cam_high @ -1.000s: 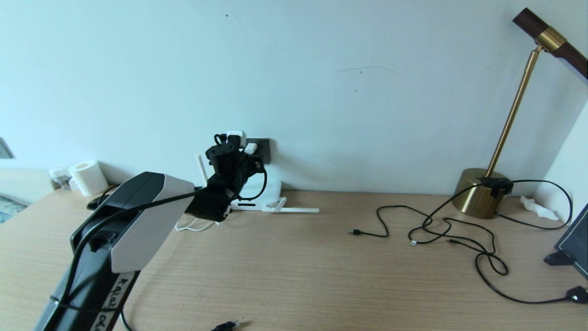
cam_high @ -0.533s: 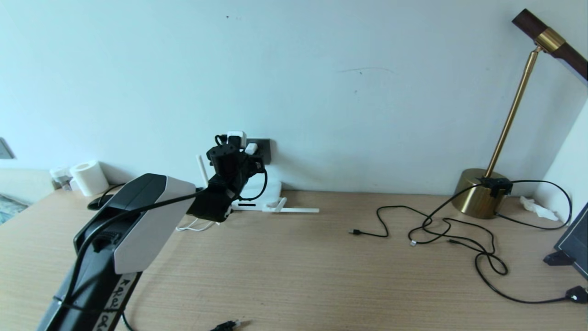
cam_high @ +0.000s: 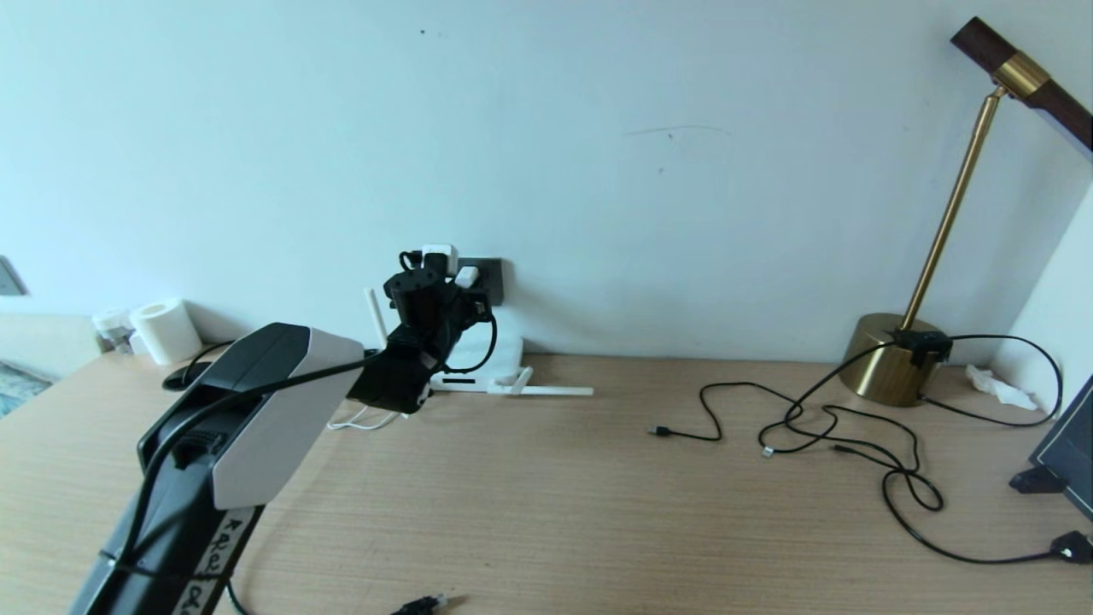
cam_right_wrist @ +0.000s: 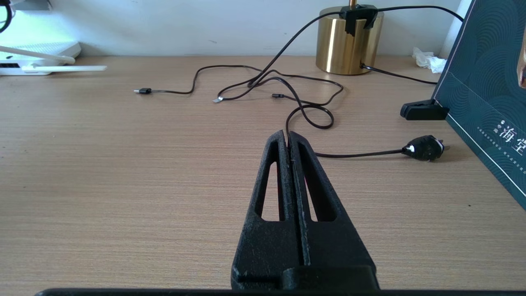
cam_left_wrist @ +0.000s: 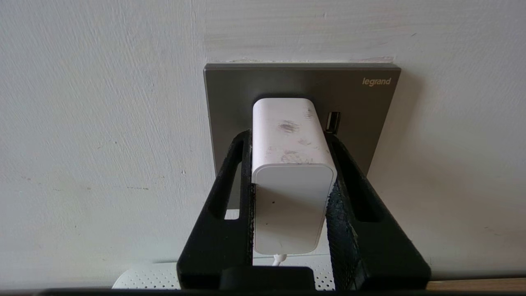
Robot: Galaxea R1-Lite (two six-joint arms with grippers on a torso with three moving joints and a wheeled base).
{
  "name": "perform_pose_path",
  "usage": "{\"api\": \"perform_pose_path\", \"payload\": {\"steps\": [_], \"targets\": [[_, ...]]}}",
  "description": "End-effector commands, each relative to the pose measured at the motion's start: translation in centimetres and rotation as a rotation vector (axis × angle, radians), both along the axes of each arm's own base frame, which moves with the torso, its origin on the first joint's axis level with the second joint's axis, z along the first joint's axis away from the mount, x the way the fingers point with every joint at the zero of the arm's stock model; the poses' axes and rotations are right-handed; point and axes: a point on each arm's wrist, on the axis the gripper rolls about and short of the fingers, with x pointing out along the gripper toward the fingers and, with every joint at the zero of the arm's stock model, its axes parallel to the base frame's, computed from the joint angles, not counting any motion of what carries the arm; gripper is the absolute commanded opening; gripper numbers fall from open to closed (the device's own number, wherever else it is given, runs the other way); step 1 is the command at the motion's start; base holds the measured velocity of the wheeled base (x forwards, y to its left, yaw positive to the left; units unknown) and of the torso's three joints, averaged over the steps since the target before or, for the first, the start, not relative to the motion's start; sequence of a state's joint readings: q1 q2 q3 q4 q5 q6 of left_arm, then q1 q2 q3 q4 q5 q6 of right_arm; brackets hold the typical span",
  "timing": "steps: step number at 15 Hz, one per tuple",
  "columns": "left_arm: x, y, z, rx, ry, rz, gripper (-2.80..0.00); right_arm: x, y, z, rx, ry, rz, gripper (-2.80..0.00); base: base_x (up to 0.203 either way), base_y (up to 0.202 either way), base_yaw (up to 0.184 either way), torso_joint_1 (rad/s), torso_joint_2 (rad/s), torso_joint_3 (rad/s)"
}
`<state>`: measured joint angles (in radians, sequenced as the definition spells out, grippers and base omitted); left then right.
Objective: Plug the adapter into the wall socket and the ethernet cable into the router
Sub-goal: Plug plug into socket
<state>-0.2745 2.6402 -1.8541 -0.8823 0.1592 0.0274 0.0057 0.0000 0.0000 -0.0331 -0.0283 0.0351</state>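
My left gripper (cam_left_wrist: 287,137) is shut on the white adapter (cam_left_wrist: 291,164), one finger on each side. The adapter's far end sits against the dark-grey wall socket (cam_left_wrist: 230,94), and its thin white cord hangs below. In the head view the left gripper (cam_high: 461,286) is raised at the wall socket (cam_high: 493,272), above the white router (cam_high: 499,350), with the adapter (cam_high: 466,276) at its tip. The ethernet cable's plug (cam_high: 423,605) lies at the table's front edge. My right gripper (cam_right_wrist: 287,135) is shut and empty, low over the table.
Thin black cables (cam_high: 820,427) sprawl across the table's right half near a brass lamp base (cam_high: 888,367). A black mains plug (cam_high: 1072,547) and a dark box (cam_high: 1067,453) sit at the far right. A paper roll (cam_high: 162,329) stands at the back left.
My left arm has shifted only a touch; the adapter stays in the gripper at the socket. The right gripper has not moved.
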Motion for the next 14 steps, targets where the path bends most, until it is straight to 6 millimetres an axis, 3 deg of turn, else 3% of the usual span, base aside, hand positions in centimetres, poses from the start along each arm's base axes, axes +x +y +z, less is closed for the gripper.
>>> {"api": "perform_pose_path", "payload": {"steps": [1,5,6,14], "targets": [[0.03,-0.01,-0.29,0.001,0.002,0.002,-2.8,0.07,0.0,-0.25,0.0,0.009,-0.001,-2.8,0.0,0.0,0.0,0.0,0.0,0.0],[0.02,-0.01,-0.26,0.001,0.002,0.002,-2.8,0.07,0.0,-0.25,0.0,0.009,-0.001,-2.8,0.0,0.0,0.0,0.0,0.0,0.0],[0.02,-0.01,-0.22,0.0,0.001,0.002,0.0,0.07,0.0,-0.25,0.0,0.009,0.0,-2.8,0.0,0.0,0.0,0.0,0.0,0.0],[0.01,0.0,-0.1,-0.002,-0.008,0.002,0.0,0.07,0.0,-0.25,0.0,0.009,0.0,-2.8,0.0,0.0,0.0,0.0,0.0,0.0]]}}
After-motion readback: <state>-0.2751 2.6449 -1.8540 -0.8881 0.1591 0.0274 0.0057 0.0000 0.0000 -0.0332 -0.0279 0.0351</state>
